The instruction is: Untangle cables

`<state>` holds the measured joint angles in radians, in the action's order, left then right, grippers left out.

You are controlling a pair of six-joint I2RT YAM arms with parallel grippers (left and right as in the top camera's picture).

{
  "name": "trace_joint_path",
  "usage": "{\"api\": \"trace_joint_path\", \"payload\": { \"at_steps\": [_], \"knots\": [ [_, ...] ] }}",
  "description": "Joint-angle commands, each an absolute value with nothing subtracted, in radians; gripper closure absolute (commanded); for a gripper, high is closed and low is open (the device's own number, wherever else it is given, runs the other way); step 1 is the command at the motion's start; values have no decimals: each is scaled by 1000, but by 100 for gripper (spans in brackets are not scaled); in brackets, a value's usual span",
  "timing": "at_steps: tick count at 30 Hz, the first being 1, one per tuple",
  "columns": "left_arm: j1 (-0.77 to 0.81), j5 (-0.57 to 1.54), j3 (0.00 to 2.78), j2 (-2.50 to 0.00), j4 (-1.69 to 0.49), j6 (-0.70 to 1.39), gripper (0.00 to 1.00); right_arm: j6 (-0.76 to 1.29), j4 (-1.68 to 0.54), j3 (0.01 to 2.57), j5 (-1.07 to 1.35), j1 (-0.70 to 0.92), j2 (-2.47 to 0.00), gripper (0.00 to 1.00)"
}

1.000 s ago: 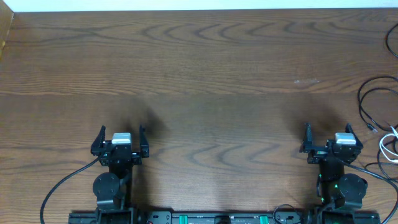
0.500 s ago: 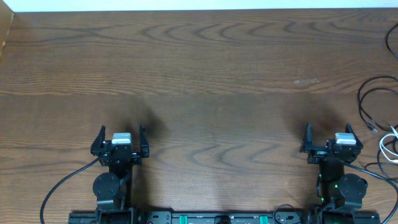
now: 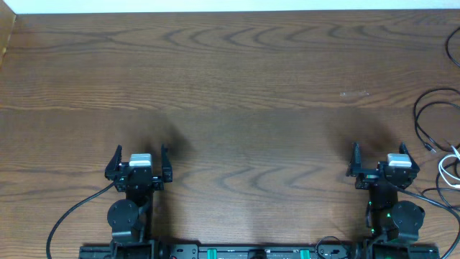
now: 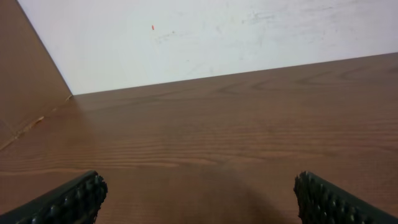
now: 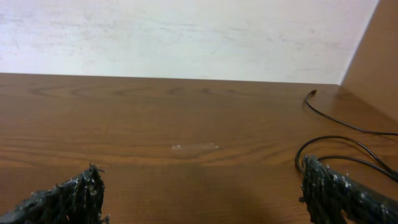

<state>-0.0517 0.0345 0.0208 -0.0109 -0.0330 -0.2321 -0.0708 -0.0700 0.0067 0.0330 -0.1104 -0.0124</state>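
Note:
Thin black cables (image 3: 431, 111) loop at the table's right edge in the overhead view, with a short white cable (image 3: 448, 170) just below them. The right wrist view shows the black cables (image 5: 339, 146) curving past its right finger. My right gripper (image 3: 380, 162) (image 5: 202, 196) stands open near the front edge, left of the cables and apart from them. My left gripper (image 3: 139, 163) (image 4: 198, 199) is open at the front left, far from the cables, with only bare wood between its pads.
The wooden table (image 3: 237, 86) stretches wide between and beyond the arms. A thicker black arm cable (image 3: 72, 212) runs from the left arm's gripper. A pale wall (image 4: 217, 37) rises behind the far edge.

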Motion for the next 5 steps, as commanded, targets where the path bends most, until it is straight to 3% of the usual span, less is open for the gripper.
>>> {"api": "trace_joint_path", "payload": {
  "at_steps": [1, 5],
  "knots": [
    [-56, 4, 4, -4, -73, -223, 3, -84, -75, 6, 28, -103, -5, 1],
    [-56, 4, 4, -4, -73, -223, 3, -83, -75, 6, 28, -103, -5, 1]
  ]
}}
